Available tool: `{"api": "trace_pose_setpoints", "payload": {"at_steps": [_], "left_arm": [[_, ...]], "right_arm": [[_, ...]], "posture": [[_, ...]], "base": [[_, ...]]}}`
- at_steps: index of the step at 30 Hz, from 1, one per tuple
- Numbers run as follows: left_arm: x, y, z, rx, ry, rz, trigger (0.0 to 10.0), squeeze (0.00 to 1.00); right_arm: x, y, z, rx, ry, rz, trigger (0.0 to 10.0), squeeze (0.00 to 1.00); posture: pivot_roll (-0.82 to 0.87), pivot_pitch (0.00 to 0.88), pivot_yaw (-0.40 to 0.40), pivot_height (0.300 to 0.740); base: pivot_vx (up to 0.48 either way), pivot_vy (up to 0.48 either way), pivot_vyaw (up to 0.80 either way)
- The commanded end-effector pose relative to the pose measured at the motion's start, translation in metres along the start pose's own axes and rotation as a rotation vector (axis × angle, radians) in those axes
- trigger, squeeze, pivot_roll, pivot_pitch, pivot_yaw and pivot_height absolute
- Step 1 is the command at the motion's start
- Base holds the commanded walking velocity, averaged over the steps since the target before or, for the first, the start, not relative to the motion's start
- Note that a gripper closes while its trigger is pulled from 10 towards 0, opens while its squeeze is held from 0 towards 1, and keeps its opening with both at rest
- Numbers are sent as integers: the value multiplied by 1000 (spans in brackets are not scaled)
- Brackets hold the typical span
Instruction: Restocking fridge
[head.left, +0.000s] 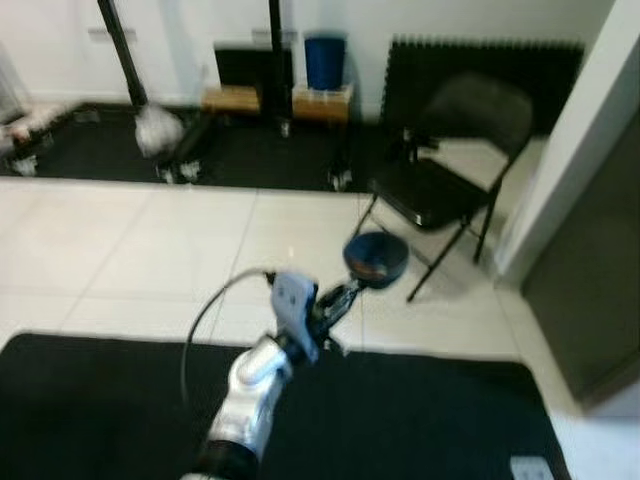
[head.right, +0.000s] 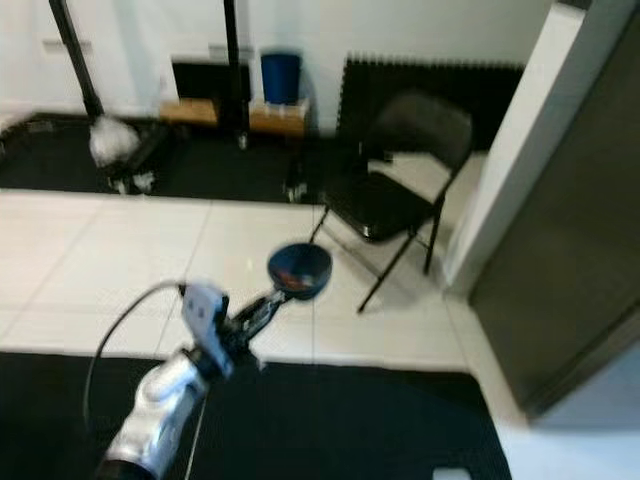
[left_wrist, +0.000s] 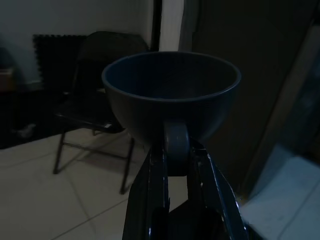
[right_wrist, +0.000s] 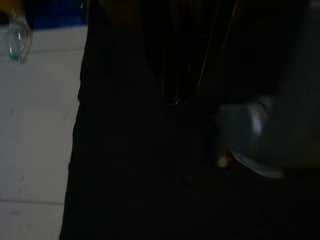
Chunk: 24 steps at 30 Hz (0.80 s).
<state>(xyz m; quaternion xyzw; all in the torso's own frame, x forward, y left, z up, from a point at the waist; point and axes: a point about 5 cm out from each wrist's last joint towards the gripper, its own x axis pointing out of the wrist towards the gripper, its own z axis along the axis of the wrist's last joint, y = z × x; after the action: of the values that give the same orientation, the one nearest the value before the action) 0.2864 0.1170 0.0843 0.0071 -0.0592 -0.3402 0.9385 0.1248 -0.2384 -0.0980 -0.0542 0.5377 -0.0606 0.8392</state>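
My left gripper (head.left: 345, 291) is held out in front of me, shut on the handle of a dark blue bowl (head.left: 375, 257). The bowl hangs above the white tiled floor, and something reddish-orange lies inside it. In the left wrist view the two black fingers (left_wrist: 150, 200) clamp the bowl (left_wrist: 171, 95) by its short handle, and the bowl sits upright. A tall dark panel (head.right: 570, 250), maybe the fridge side, stands at the right. The right wrist view is very dark, with a black mat and a pale blurred shape (right_wrist: 260, 135).
A black folding chair (head.left: 450, 160) stands just beyond the bowl, to its right. A black floor mat (head.left: 420, 420) lies under me. At the back wall are black stand poles, a blue bin (head.left: 325, 60) on wooden crates and dark mats. A clear bottle (right_wrist: 17, 40) lies on pale floor.
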Motion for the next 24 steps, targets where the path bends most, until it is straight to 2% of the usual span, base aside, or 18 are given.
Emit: {"api": "trace_pose_setpoints", "payload": {"at_steps": [1, 7, 12, 19, 24], "left_arm": [[-12, 7, -6, 84, 57, 21, 10000, 0], [-16, 14, -9, 70, 70, 66, 10000, 0], [-12, 9, -8, 47, 60, 43, 10000, 0], [-3, -5, -9, 48, 41, 10, 10000, 0], [-1, -8, -8, 49, 34, 5, 10000, 0]], "right_arm": [[-1, -5, -3, 11, 8, -14, 10000, 0], [-1, -6, -5, 11, 12, -16, 10000, 0], [-1, -8, -5, 9, 13, -17, 10000, 0], [-1, -6, -4, 7, 11, -14, 10000, 0], [-1, -5, -4, 9, 11, -11, 10000, 0]], "posture": [[9, 0, -14, 740], [8, 0, -15, 740], [10, 0, -18, 740], [10, 0, -11, 740], [11, 0, -12, 740]], "base": [[0, 0, 0], [0, 0, 0], [0, 0, 0], [408, 0, 0], [480, 0, 0]]}}
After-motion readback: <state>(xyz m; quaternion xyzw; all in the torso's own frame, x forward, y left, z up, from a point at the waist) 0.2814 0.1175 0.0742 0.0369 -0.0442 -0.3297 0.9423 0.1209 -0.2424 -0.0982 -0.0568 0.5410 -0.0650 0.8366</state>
